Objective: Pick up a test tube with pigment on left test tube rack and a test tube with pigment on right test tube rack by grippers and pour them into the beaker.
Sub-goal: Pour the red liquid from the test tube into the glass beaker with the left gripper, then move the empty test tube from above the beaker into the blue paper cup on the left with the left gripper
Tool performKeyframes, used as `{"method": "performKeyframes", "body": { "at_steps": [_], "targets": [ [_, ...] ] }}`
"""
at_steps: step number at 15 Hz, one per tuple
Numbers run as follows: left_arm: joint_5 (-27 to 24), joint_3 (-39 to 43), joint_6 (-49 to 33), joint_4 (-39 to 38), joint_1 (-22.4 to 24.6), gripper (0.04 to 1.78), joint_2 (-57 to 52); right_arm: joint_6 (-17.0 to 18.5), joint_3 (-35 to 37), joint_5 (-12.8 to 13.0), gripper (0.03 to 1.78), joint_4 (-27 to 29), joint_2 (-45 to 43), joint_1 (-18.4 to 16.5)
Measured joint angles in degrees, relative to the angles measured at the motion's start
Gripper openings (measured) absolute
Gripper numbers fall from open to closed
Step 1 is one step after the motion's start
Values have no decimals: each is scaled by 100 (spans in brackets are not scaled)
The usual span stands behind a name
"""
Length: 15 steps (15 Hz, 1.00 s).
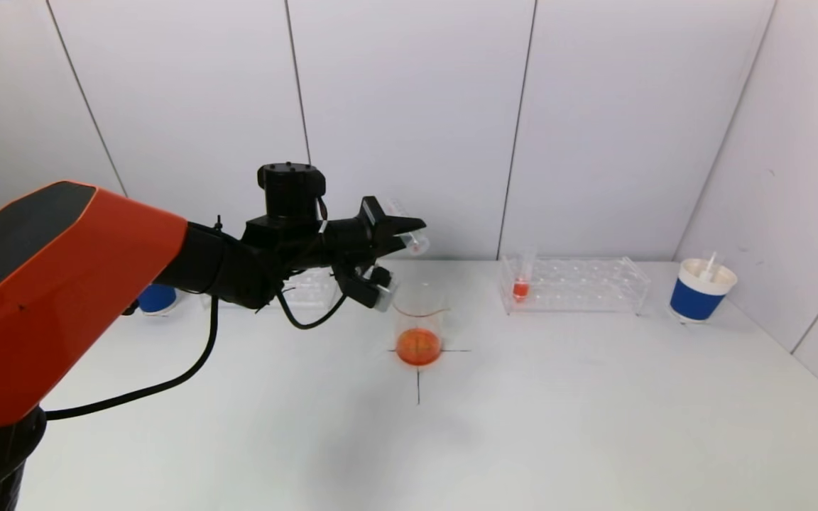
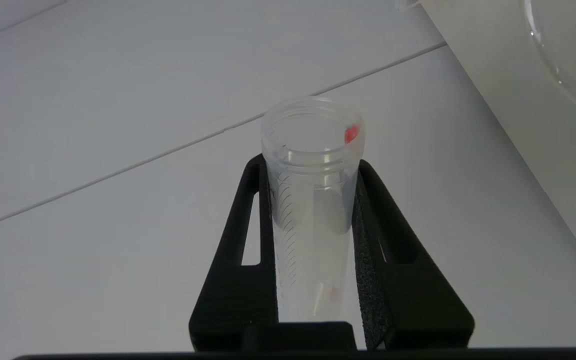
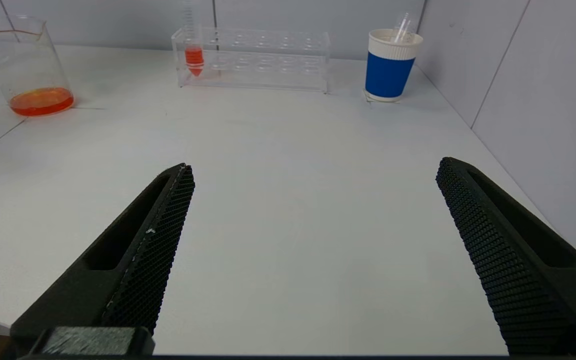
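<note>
A test tube (image 1: pixel 415 243) is being held sideways by the left gripper (image 1: pixel 403 234) above the beaker (image 1: pixel 419 328), where orange pigment is sitting; another filled tube (image 1: pixel 521 278) is being kept in the right rack (image 1: pixel 579 285).

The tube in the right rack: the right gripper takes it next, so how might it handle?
The tube looks like smooth clear plastic, probably light and a bit slippery. Orange liquid fills only its tip, so spilling seems unlikely. Its rack looks light and might shift.
</note>
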<state>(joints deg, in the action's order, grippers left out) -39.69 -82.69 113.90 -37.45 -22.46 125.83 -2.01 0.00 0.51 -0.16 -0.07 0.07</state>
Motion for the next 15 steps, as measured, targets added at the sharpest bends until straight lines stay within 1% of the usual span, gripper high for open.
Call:
{"method": "performKeyframes", "body": {
  "at_steps": [6,9,15],
  "targets": [
    [-90,-52,168,-12,-2,45,-9,0,0,1,176,0,0,0],
    [-230,-168,328,-12,-4,45,5,0,0,1,176,-2,0,0],
    [-267,-204,433,-12,-4,45,13,0,0,0,176,-2,0,0]
  ]
}}
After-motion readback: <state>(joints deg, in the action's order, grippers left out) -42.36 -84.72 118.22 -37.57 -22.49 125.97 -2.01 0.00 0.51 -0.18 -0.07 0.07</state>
